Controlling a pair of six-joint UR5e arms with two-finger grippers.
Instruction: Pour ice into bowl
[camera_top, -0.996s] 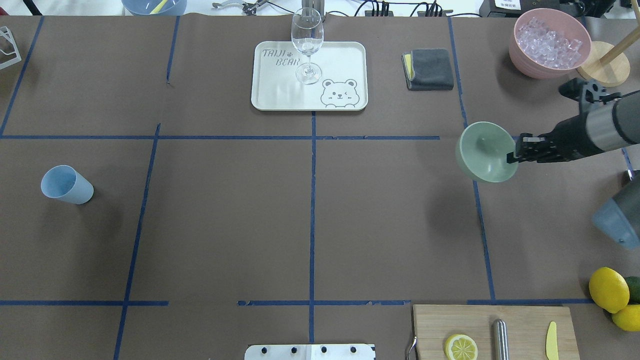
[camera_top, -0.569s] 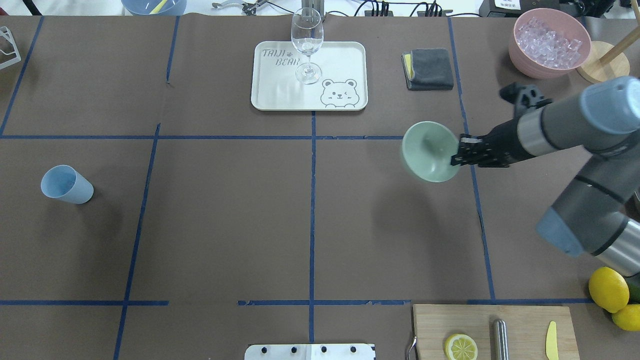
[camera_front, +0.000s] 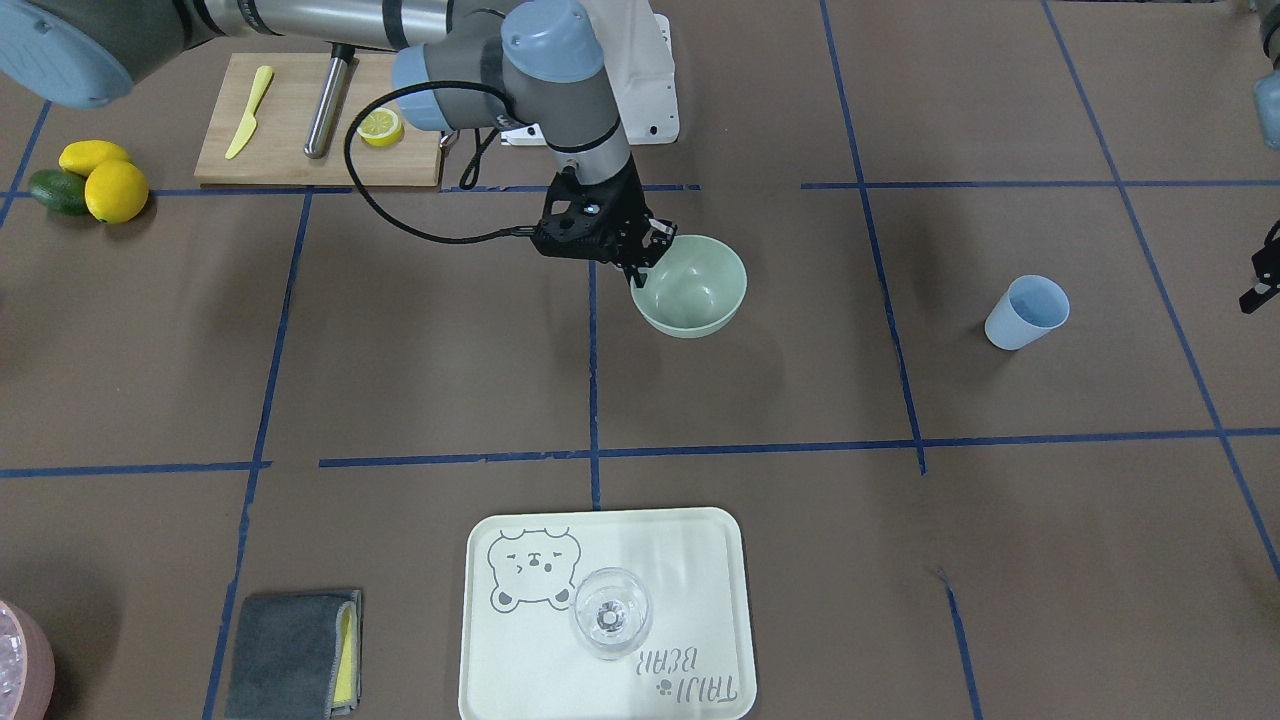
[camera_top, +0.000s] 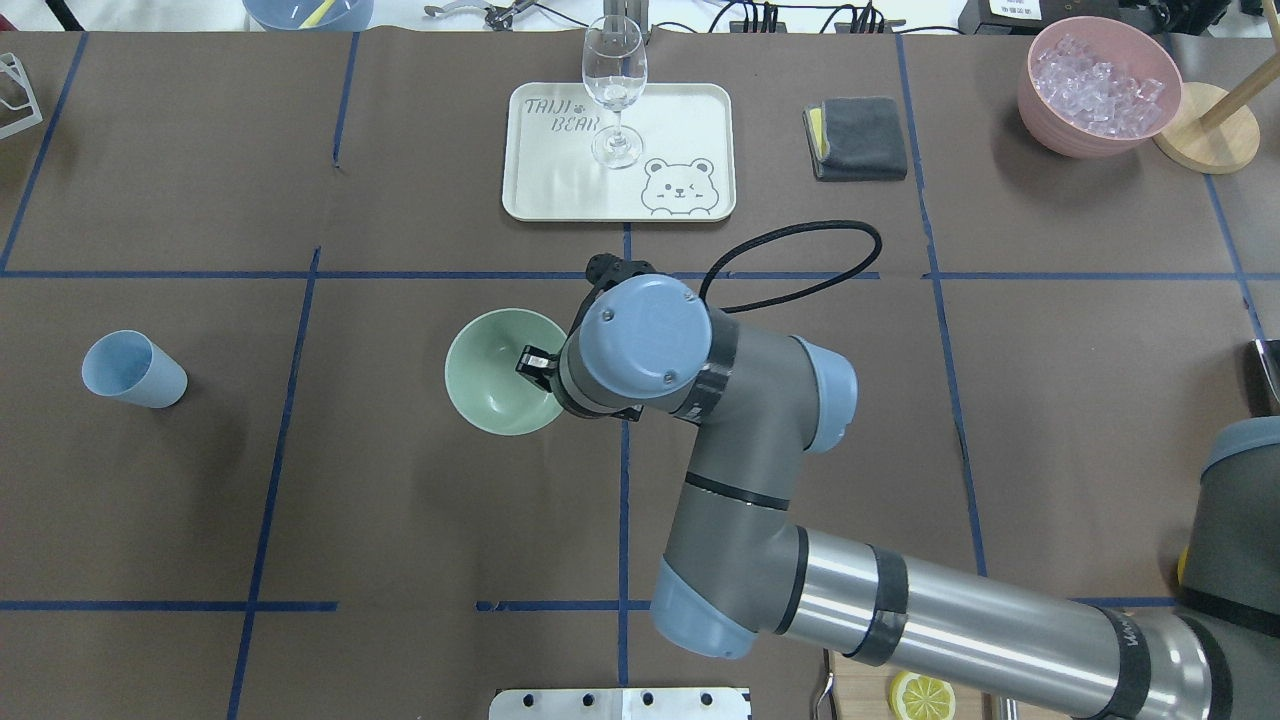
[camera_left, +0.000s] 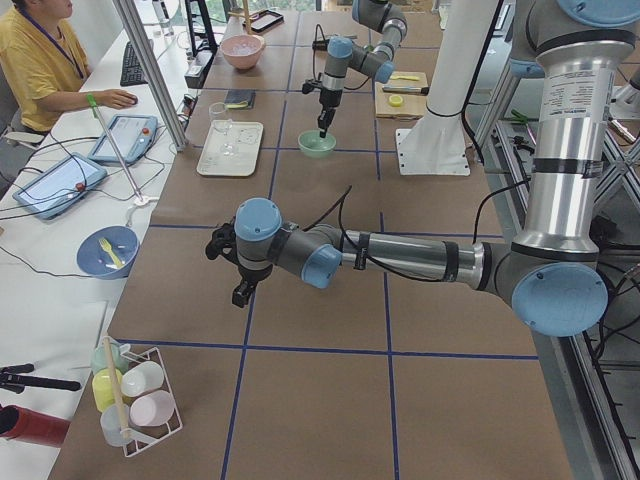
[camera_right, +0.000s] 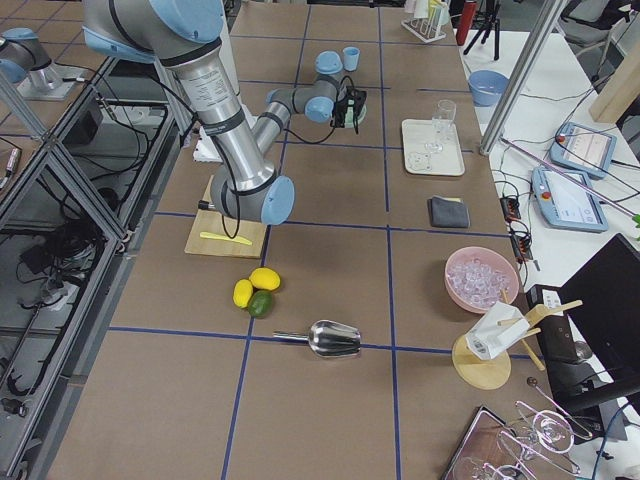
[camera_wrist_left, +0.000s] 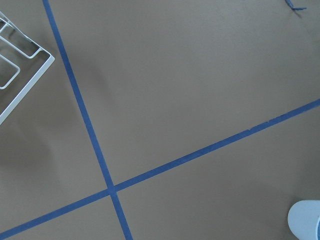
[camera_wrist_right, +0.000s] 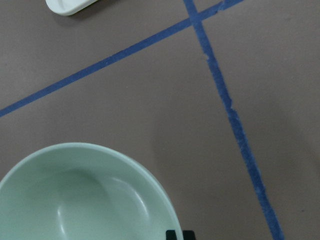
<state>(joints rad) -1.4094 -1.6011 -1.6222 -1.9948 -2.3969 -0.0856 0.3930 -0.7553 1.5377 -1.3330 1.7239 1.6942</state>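
The pale green bowl (camera_top: 497, 372) is upright and empty just left of the table's middle, also seen in the front view (camera_front: 695, 288) and the right wrist view (camera_wrist_right: 75, 200). My right gripper (camera_top: 534, 364) (camera_front: 640, 272) is shut on the bowl's rim on its right side. The bowl is held up off the table. The ice (camera_top: 1098, 82) lies in a pink tub (camera_top: 1050, 135) at the far right corner. My left gripper (camera_left: 240, 290) hangs over the table's left end near a light blue cup (camera_top: 133, 370); it is open.
A white tray (camera_top: 680, 120) with a stemmed glass (camera_top: 613, 90) stands at the back centre, a grey cloth (camera_top: 857, 138) right of it. A cutting board (camera_front: 290, 140), lemons (camera_front: 100, 180) and a metal scoop (camera_right: 335, 340) lie on the right side.
My right arm has carried the bowl leftward from the right part of the table to just left of the centre line. The bowl has stayed upright.
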